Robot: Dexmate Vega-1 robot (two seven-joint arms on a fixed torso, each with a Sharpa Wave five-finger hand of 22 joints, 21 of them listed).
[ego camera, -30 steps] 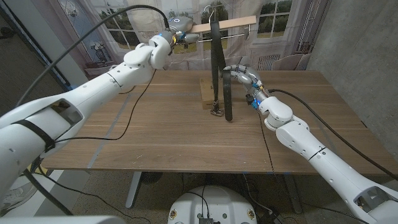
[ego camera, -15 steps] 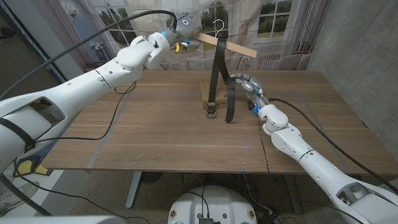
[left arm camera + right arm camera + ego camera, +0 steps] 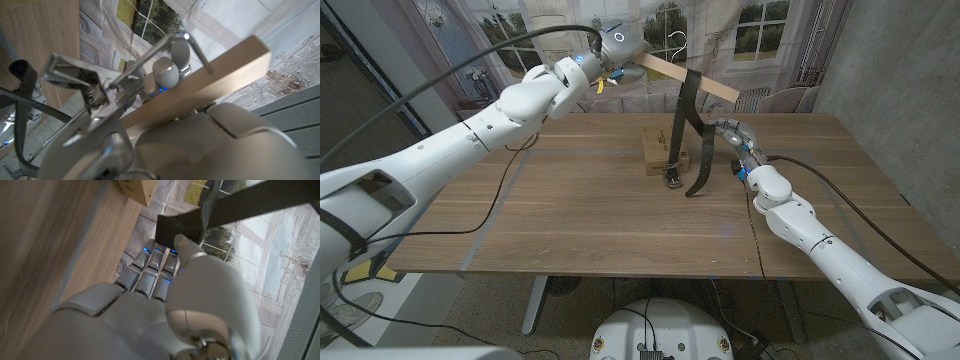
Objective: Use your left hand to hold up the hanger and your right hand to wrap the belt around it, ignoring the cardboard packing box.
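Tabletop: wooden, bare along the near side. Right hand: right of centre, past mid-depth, fingers part open around a dark belt, one strand between thumb and fingers just beside where it hangs. Belt: draped over the hanger, both ends dangling, the buckle end low, at or near the tabletop; it judges as limp, light and fairly smooth, likely to slide along the bar if let slack, so best taken flat across its width, close to the hanger. Cardboard packing box: small, just behind the hanging belt; no print legible. Hanger: wooden bar, tilted, wire hook on top, held aloft at the far side; stiff and light by appearance, best gripped by one end of the bar. Left hand: fingers closed around the hanger's left end. No brand, label or readable writing anywhere.
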